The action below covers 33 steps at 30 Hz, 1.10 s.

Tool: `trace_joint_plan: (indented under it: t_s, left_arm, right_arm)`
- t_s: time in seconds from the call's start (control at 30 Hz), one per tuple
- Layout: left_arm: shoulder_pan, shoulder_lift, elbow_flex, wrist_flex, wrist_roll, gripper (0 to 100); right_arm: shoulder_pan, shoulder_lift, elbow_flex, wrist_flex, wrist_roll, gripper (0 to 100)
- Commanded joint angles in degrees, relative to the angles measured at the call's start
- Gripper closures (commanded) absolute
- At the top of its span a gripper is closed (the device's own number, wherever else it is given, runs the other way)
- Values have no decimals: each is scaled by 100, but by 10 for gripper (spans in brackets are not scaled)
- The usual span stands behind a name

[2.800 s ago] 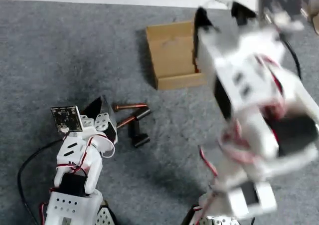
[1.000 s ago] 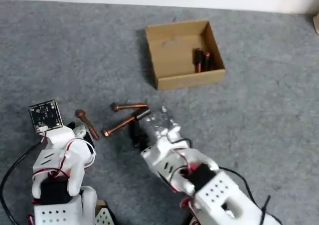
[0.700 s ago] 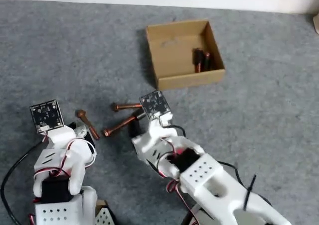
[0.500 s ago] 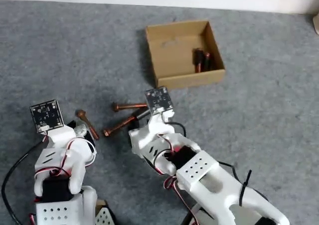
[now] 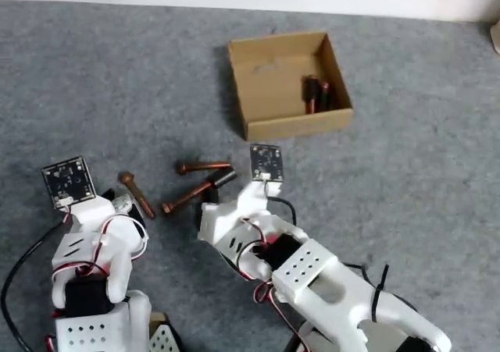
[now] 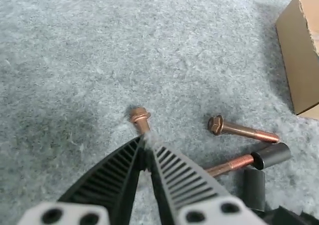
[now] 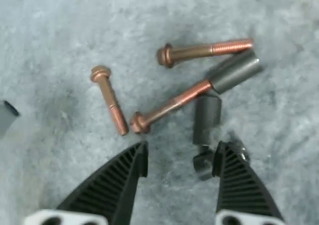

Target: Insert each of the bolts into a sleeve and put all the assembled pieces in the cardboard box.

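The cardboard box holds two assembled pieces in its right part. Three copper bolts lie on the grey carpet: one alone, one with its tip in a dark sleeve, and one by the left arm. My left gripper is shut just above that bolt, whose shank is hidden behind the tips. My right gripper is open low over two loose dark sleeves; the nearer one lies between its fingers. In the high view the right gripper covers those sleeves.
The box's near wall stands past the bolts. The two arms are close together, about a bolt's length apart. Open carpet lies to the far left and to the right of the box.
The right arm swung down from over the box to the loose sleeves and kept shifting over them. The left arm pulled back early on with one bolt beside it, then stayed still.
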Motion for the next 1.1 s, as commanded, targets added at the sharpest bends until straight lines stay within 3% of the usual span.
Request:
trace_joint_plan:
  t_s: [0.0,0.4,0.7,0.83,1.07]
  left_arm:
    - [-31,-31,-48,-132,26,994]
    - [-31,-31,-31,-141,35,994]
    - [-31,-40,163,-387,35,994]
    - [-31,-40,163,-387,35,994]
    - [-31,-40,171,-378,26,994]
  right_arm:
    - [224,-13,-4,-136,-193,803]
    - [-391,-13,31,-110,-185,803]
    - [22,-84,321,40,-141,803]
    - [57,-75,312,31,651,803]
    - [198,-48,409,66,835,803]
